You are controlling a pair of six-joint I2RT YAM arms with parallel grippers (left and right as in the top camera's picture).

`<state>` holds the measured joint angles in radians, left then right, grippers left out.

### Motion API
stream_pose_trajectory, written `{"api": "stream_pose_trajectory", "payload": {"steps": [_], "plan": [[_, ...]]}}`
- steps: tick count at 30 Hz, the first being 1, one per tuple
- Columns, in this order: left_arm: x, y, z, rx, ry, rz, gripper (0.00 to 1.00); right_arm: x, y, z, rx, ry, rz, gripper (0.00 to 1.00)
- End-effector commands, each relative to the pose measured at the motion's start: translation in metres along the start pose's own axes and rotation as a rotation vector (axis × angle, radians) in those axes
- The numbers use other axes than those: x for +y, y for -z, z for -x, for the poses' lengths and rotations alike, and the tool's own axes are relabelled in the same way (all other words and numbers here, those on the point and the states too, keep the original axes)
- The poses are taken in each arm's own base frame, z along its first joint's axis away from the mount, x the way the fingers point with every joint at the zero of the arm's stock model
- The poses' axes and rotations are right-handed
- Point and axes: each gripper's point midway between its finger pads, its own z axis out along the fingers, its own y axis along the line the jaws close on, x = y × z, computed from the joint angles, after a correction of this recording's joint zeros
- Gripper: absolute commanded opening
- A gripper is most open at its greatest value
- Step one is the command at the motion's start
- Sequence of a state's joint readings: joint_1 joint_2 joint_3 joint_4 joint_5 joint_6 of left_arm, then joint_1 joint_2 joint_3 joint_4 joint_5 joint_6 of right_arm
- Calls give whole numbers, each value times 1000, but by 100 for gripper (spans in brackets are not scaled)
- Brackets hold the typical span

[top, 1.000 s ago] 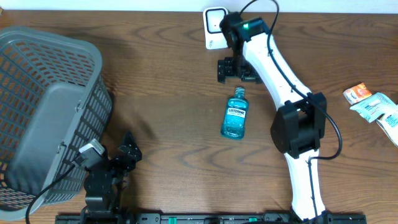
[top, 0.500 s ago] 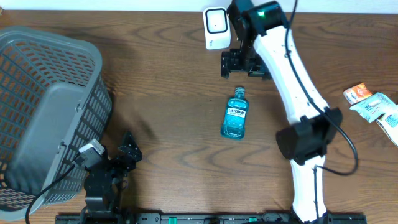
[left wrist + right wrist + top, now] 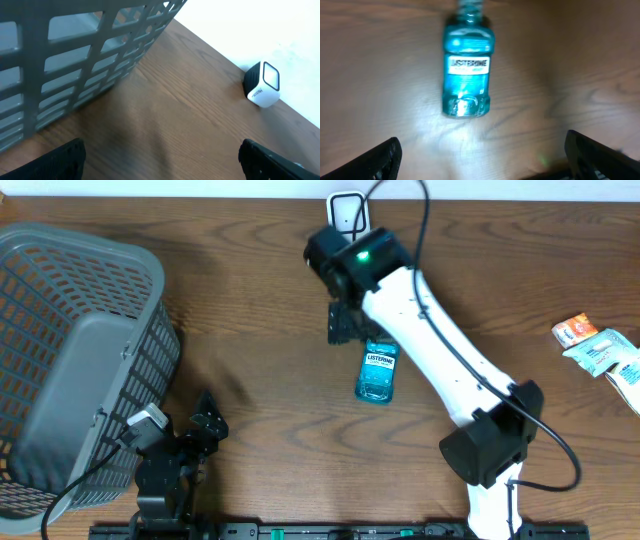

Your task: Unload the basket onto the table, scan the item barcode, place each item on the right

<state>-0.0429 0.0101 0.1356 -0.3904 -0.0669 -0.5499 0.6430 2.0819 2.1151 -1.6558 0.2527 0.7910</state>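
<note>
Overhead, the mouthwash bottle (image 3: pixel 377 372) lay flat on the worktop (image 3: pixel 260 300), its cap end toward the scanner (image 3: pixel 346 204). The right gripper (image 3: pixel 482 160) hovered over it, spread wide and empty. The left gripper (image 3: pixel 160 162) sat spread beside the basket (image 3: pixel 70 350).

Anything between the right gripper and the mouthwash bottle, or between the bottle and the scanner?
Nothing visible. The right gripper hangs open over the mouthwash bottle, which lies alone on bare table. From overhead the right arm itself covers the stretch toward the scanner, so that path can't be fully checked.
</note>
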Motion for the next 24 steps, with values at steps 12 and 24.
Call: {"api": "stream_pose_trajectory", "payload": {"steps": [12,24], "plan": [[7,-1,-5,10,0,26,98,21,-130,-21,37,-64,-32,99],[7,-1,-5,10,0,26,98,19,-190,-34,22,-16,-17,90]]}}
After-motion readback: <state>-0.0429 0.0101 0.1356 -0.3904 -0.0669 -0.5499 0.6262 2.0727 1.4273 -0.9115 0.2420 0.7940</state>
